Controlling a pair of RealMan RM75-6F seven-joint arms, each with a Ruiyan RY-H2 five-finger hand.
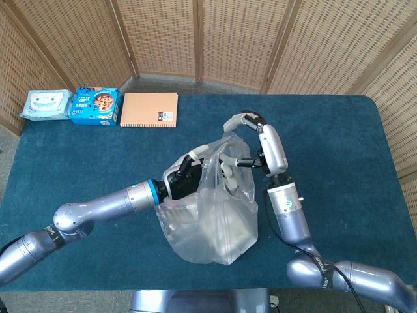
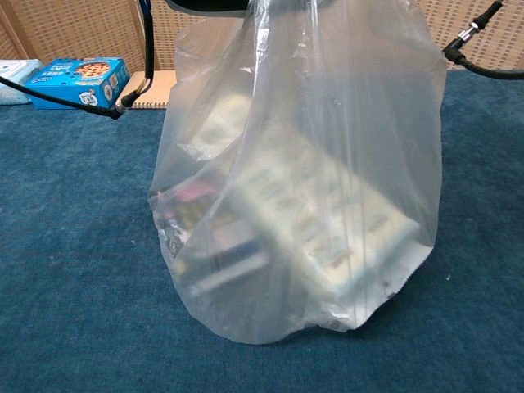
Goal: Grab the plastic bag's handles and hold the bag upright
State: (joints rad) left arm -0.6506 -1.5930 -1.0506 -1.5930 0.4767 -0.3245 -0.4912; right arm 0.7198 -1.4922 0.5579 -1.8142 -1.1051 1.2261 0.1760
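The clear plastic bag (image 1: 208, 218) stands upright at the middle of the blue table (image 1: 339, 150), with boxes and packets showing through it. My left hand (image 1: 182, 178) grips the bag's left handle at the mouth. My right hand (image 1: 253, 145) comes in from the right, its fingers (image 1: 229, 171) curled into the bag's right handle. In the chest view the bag (image 2: 303, 180) fills the frame, its base resting on the table. Both hands are cut off above the top edge there, with only a dark bit of the left hand (image 2: 205, 4) showing.
Along the table's far left edge lie a pack of wet wipes (image 1: 45, 104), a blue cookie box (image 1: 95, 105) and a tan notebook (image 1: 149, 109). A black cable (image 2: 479, 57) hangs at the chest view's upper right. Wicker screens stand behind the table.
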